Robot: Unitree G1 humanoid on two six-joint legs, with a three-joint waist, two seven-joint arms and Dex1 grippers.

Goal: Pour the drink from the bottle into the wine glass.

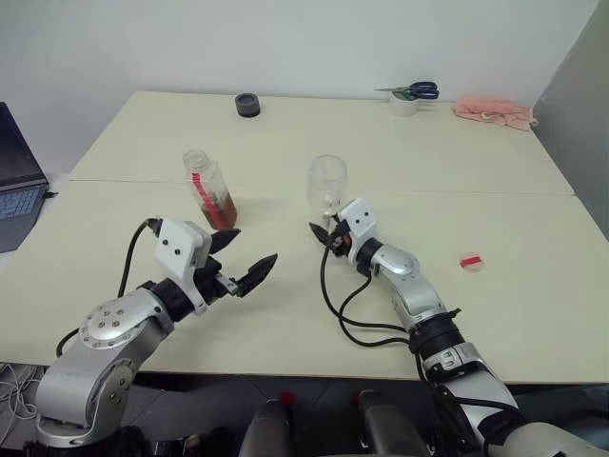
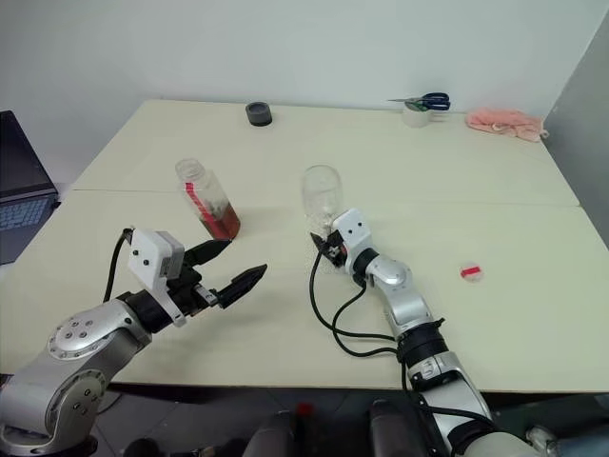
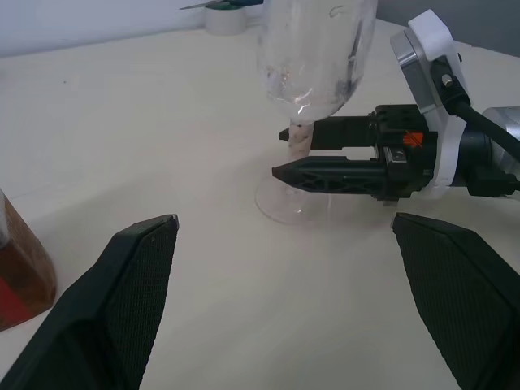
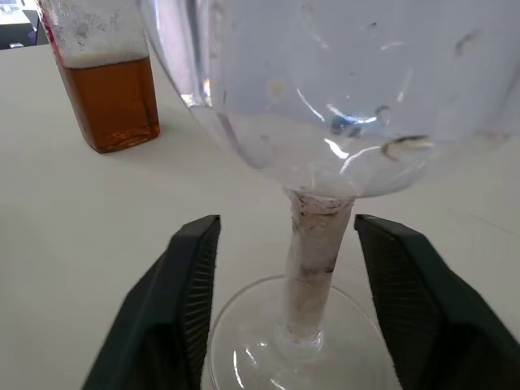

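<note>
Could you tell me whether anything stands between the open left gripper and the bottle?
Nothing visible does. The left gripper hangs open over bare table, with the uncapped bottle just beyond it. The wine glass stands to the side, its stem between the right gripper's parted fingers.

Room: pale cream tabletop [image 1: 514,219] with a seam across it, set against a plain white wall [image 1: 285,43], evenly lit.
</note>
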